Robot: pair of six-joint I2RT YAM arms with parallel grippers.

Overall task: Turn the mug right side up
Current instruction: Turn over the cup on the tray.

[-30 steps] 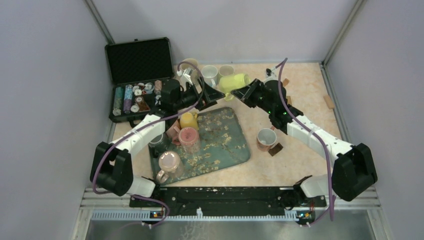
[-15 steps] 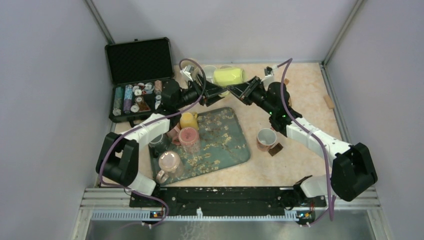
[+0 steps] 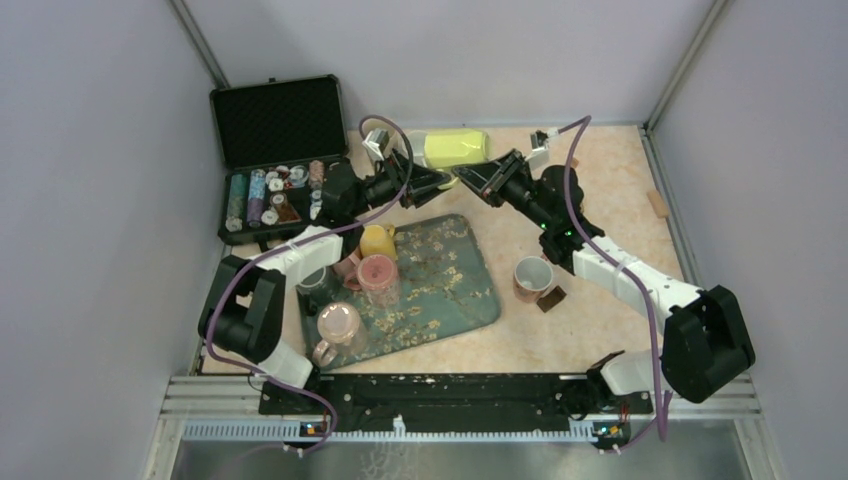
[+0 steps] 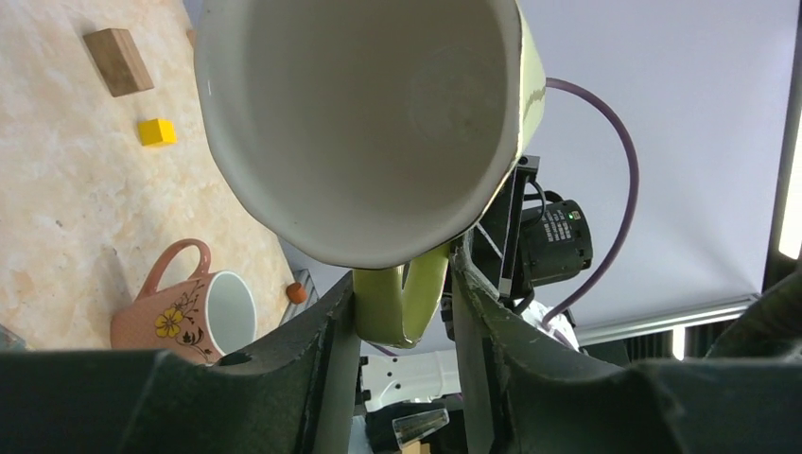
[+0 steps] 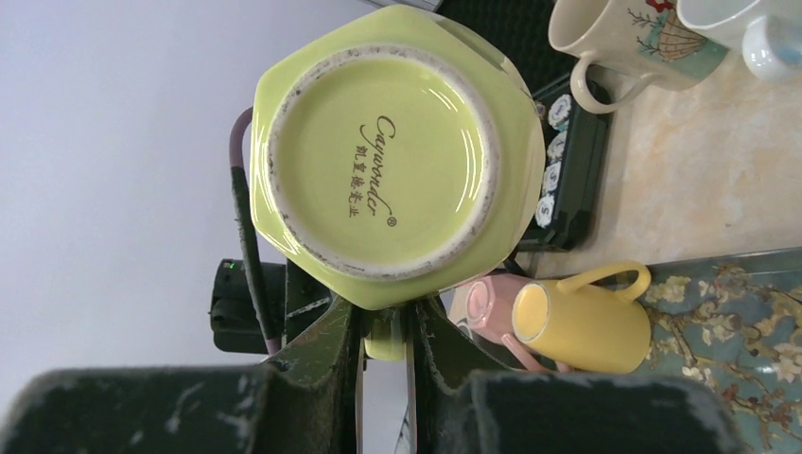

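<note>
lime-green faceted ceramic mug (image 3: pixel 455 148) is airborne on its side between both claws, mouth facing left gripper (image 4: pixel 402 284), base facing right gripper (image 5: pixel 386 326). Right is clamped on the handle (image 4: pixel 380 312). Left fingers (image 4: pixel 322 331) straddle the same handle, can't tell if gripping. Teal blossom-print tray (image 3: pixel 450 270) sits below both.

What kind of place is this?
Probably a robot test booth: grey walls box in a table, two arms are bolted at its edge, and mugs, a tray and a chip case lie about.

top: high, looking down, far | wrists: close, facing each other | shared: green mug (image 3: pixel 455 148)
</note>
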